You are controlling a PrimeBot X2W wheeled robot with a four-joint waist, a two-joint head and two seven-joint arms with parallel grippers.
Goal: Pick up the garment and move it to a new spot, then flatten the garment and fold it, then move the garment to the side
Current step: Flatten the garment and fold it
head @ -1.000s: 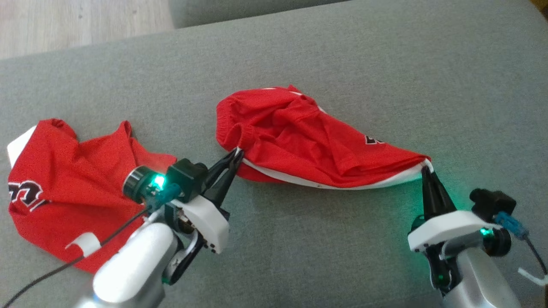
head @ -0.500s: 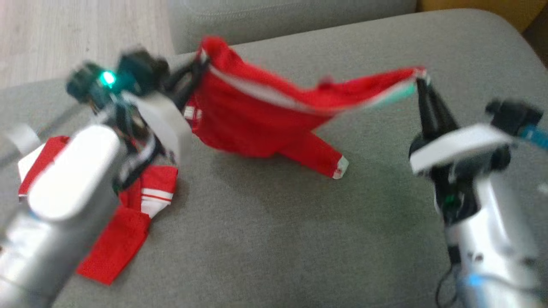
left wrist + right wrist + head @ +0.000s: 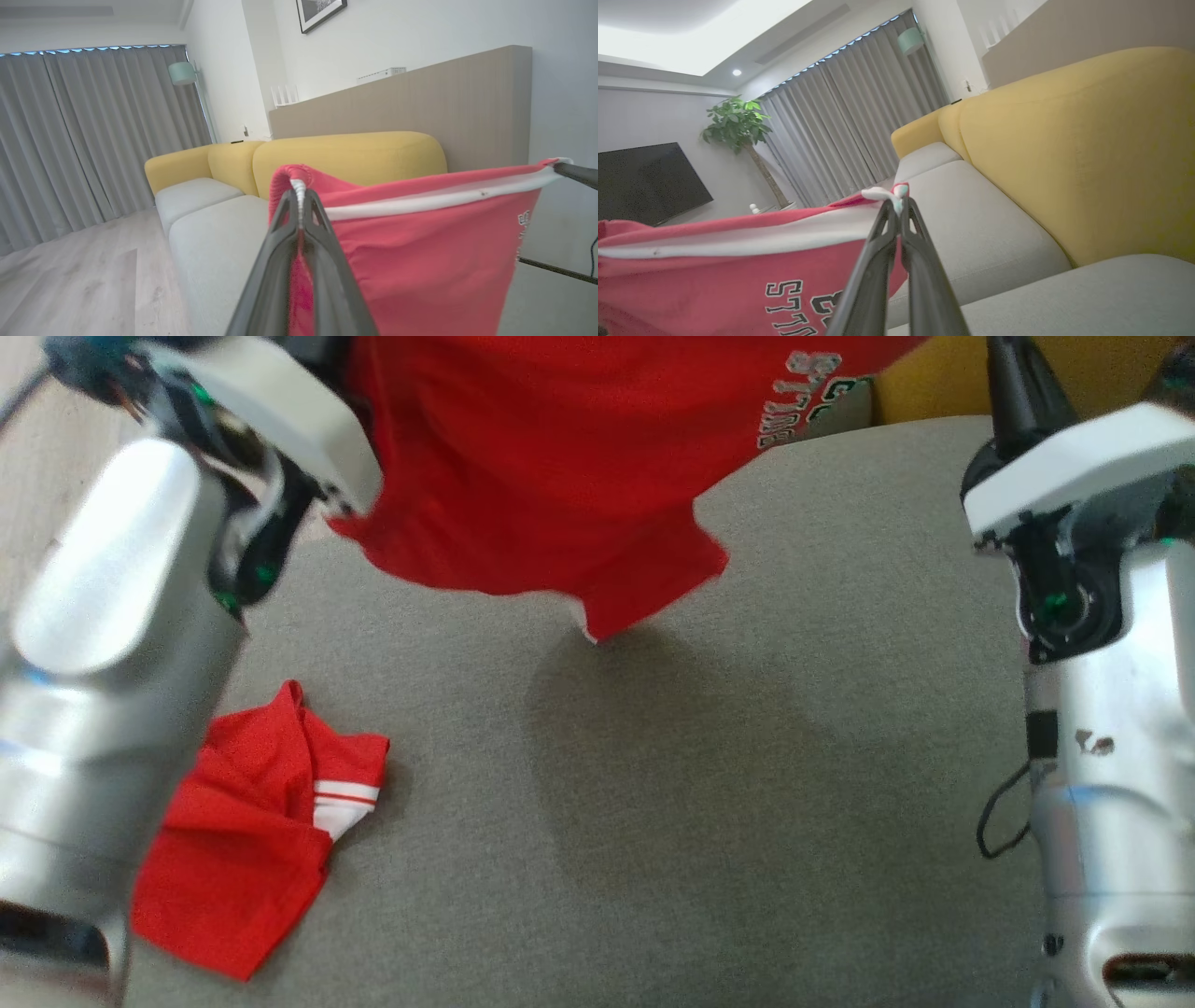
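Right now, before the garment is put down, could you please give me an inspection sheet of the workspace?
Surface: grey cushion, flat, shadow in the middle.
Job's things: red garment held up, stretched between both hands, hanging over the cushion.
Clutter: second red garment, crumpled on the cushion near the left arm.
Hands: left hand shut on the garment's white-trimmed edge; right hand shut on the other end.
Cables: black cable looping beside the right arm.
Surroundings: yellow backrest, grey curtains, wooden floor.

A crumpled red shirt [image 3: 252,831] lies toward the grey sofa seat's [image 3: 653,821] left side; yellow backrest [image 3: 1064,140], grey curtains [image 3: 850,116] and potted plant [image 3: 735,123] stand beyond.
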